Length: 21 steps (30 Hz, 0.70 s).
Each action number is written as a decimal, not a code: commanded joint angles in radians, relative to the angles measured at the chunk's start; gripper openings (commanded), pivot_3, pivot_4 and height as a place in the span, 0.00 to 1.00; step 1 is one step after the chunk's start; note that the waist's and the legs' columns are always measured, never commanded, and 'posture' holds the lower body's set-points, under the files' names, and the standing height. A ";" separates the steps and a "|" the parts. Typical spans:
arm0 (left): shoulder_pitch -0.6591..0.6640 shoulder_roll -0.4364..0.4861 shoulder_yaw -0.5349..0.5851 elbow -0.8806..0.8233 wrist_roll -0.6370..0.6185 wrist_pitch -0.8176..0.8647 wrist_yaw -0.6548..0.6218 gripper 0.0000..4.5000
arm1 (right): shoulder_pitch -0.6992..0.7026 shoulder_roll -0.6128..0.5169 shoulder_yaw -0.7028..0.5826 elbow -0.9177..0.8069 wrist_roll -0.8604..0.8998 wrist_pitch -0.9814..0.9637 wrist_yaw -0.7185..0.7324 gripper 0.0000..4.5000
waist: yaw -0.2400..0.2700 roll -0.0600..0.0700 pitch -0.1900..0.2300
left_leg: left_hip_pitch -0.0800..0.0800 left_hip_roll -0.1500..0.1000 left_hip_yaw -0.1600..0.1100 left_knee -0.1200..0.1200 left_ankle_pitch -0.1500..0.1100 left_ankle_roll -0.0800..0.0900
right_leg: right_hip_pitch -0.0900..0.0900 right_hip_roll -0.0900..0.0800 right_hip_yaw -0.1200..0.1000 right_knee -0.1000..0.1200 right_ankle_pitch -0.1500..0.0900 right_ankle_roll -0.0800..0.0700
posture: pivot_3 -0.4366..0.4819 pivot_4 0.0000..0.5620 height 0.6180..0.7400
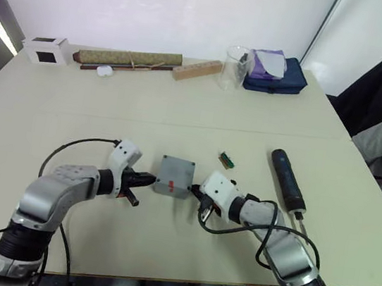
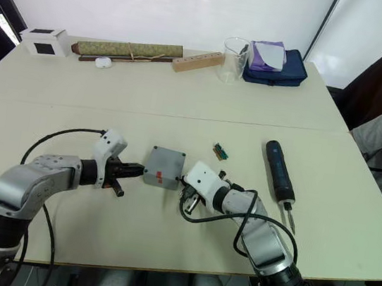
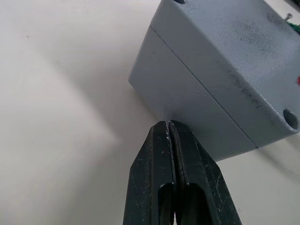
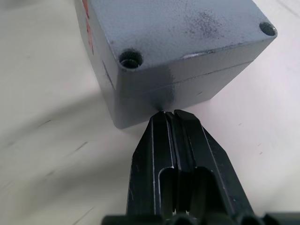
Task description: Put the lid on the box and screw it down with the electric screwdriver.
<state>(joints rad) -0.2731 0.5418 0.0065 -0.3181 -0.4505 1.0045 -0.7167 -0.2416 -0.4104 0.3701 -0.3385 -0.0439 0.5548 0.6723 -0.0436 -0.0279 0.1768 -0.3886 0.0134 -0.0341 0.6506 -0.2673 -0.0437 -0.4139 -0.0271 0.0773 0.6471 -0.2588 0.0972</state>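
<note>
- Box [image 1: 175,176], small square grey plastic enclosure with a red mark on its near side, sits mid-table between your two grippers.
- Flat grey plastic lid [image 4: 187,23] is already seated on it; the seam line and corner screw holes show in both wrist views.
- Your left gripper [image 3: 168,129] has its black fingers pressed together, tips touching the box's side wall just below the seam.
- Your right gripper [image 4: 169,117] likewise has its fingers together, tips against the opposite wall.
- Long slim black electric screwdriver [image 1: 288,181] lies flat on the pale table [image 1: 182,106], to the right of the box, untouched, metal bit pointing toward you.
- Small green component [image 1: 227,160] lies between box and screwdriver.
</note>
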 commanded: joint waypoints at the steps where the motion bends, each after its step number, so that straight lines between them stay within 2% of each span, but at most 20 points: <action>1: 0.025 -0.002 -0.019 -0.083 -0.057 0.020 -0.014 0.00 | -0.006 0.019 0.005 -0.075 0.036 -0.017 0.012 0.01 | -0.001 0.000 0.000 | 0.000 0.000 0.000 0.000 0.000 0.000 | 0.000 0.000 0.000 0.000 0.000 0.000 | 0.48 0.27 1.00; 10: 0.077 0.046 -0.050 -0.086 -0.057 0.027 -0.040 0.00 | -0.016 0.013 0.002 -0.080 0.037 -0.011 0.015 0.01 | 0.000 0.000 0.000 | 0.000 0.000 0.000 0.000 0.000 0.000 | 0.000 0.000 0.000 0.000 -0.002 -0.003 | 0.48 0.27 1.00; 13: 0.050 0.045 -0.021 -0.047 -0.055 0.013 -0.036 0.00 | -0.015 0.007 0.001 -0.086 0.036 -0.007 0.018 0.01 | 0.000 0.000 0.000 | 0.000 0.000 0.000 0.000 0.000 0.000 | 0.000 0.000 0.000 0.000 -0.002 -0.003 | 0.48 0.27 1.00; 16: 0.028 0.032 0.058 -0.025 -0.072 -0.034 -0.026 0.00 | -0.001 -0.016 -0.024 -0.108 0.041 -0.002 0.021 0.01 | 0.000 0.000 0.000 | 0.000 0.000 0.000 0.000 0.000 0.000 | 0.000 0.000 0.000 0.000 -0.002 -0.003 | 0.48 0.27 1.00; 18: 0.041 0.011 0.121 -0.026 -0.027 -0.180 0.018 0.00 | 0.012 -0.047 -0.058 -0.137 0.055 0.004 0.033 0.01 | 0.000 0.000 0.000 | 0.000 0.000 0.000 0.000 0.000 0.000 | -0.001 0.000 0.000 0.000 -0.002 -0.003 | 0.48 0.27 1.00; 21: 0.013 0.101 0.155 0.017 -0.105 -0.138 -0.103 0.00 | 0.042 -0.103 -0.159 -0.220 0.115 0.039 0.057 0.01 | 0.002 0.000 0.001 | -0.001 0.000 0.000 -0.001 0.000 0.000 | -0.001 0.000 0.000 -0.001 -0.002 -0.003 | 0.48 0.27 1.00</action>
<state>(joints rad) -0.2398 0.6018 0.1134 -0.3098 -0.5010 0.8594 -0.7526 -0.2055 -0.4920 0.2843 -0.4794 0.0276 0.5780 0.7163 -0.0420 -0.0282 0.1773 -0.3896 0.0135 -0.0338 0.6500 -0.2673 -0.0438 -0.4150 -0.0274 0.0773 0.6464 -0.2604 0.0943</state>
